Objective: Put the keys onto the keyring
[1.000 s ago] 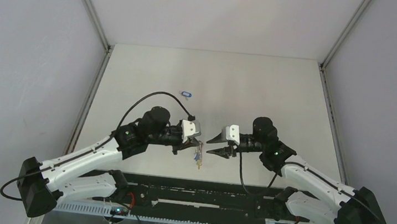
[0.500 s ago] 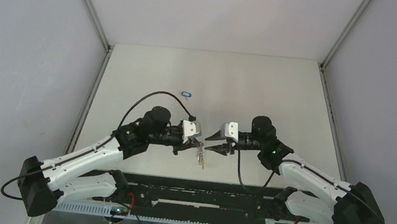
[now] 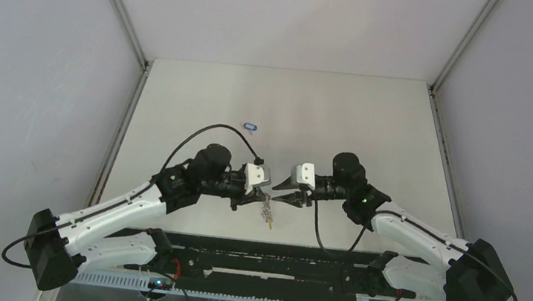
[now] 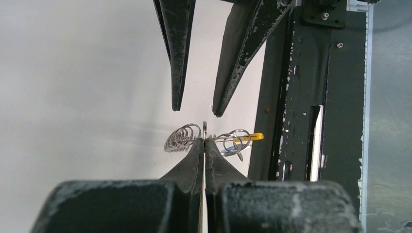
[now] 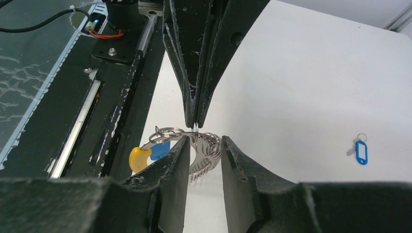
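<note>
The keyring (image 3: 267, 212) hangs between the two arms, a silvery loop strung with several small rings (image 4: 184, 137) and a yellow-orange section (image 4: 252, 137). My left gripper (image 4: 204, 141) is shut on the loop's top edge. A blue key head (image 5: 159, 150) hangs on the loop beside the yellow section (image 5: 137, 158). My right gripper (image 5: 204, 141) is open, its fingertips just short of the bunch of rings (image 5: 210, 148), opposite the left gripper (image 5: 195, 121). Another key (image 3: 251, 126) with a blue head lies on the table farther back, also visible in the right wrist view (image 5: 360, 151).
The black base frame (image 4: 291, 97) runs along the near table edge, just below the hanging keyring. Grey walls close in the white table (image 3: 371, 124) on the left, right and back.
My right gripper has moved left up to the keyring, and its jaws have narrowed somewhat. The left gripper has kept its hold and barely shifted.
</note>
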